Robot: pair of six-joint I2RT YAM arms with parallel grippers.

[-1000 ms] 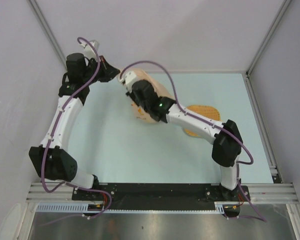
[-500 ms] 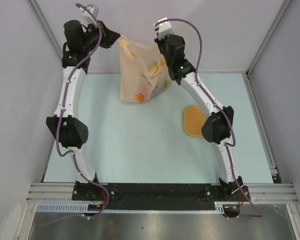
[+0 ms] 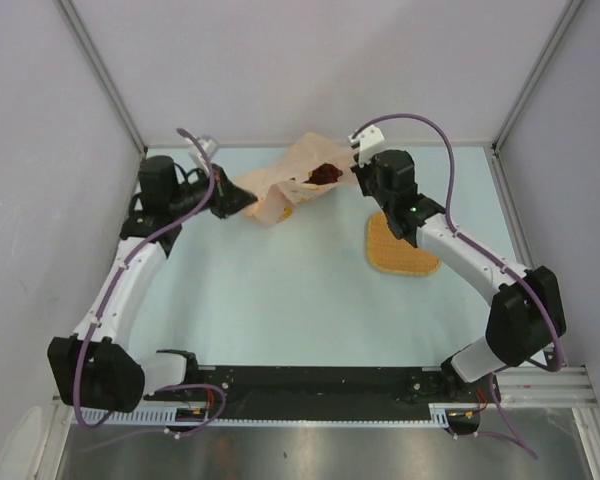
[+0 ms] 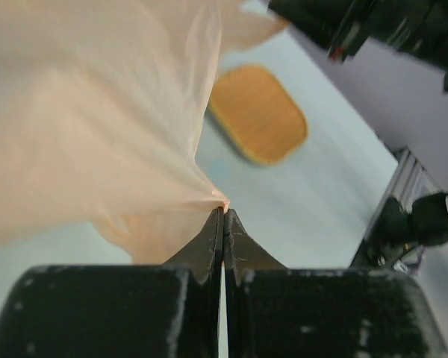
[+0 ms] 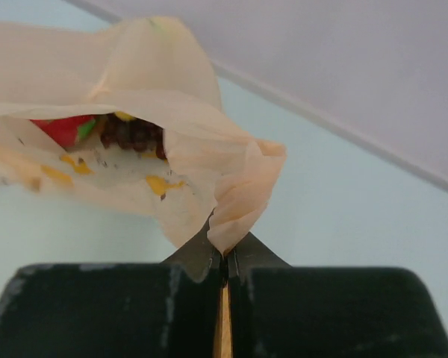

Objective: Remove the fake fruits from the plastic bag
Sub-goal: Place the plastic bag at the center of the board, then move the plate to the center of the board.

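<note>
Held the plastic bag (image 3: 280,190) stretched across upper centre, left gripper (image 3: 246,203) pinched tight on its left edge, right gripper (image 3: 356,180) likewise on its right edge. Showed grapes (image 5: 134,134) and a red fruit (image 5: 60,128) inside the open mouth. Sat close to the tray (image 3: 400,248), lower right.

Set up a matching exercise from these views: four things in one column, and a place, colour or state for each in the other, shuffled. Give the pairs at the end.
Column A
1. plastic bag
2. woven tray
3. dark red grapes
4. right gripper

Column B
a. inside the bag, seen through its open mouth
b. shut on a fold of thin plastic
c. pale peach and translucent
d. orange, lying flat on the table, to the right of the bag

Pairs: 1-c, 2-d, 3-a, 4-b
</note>
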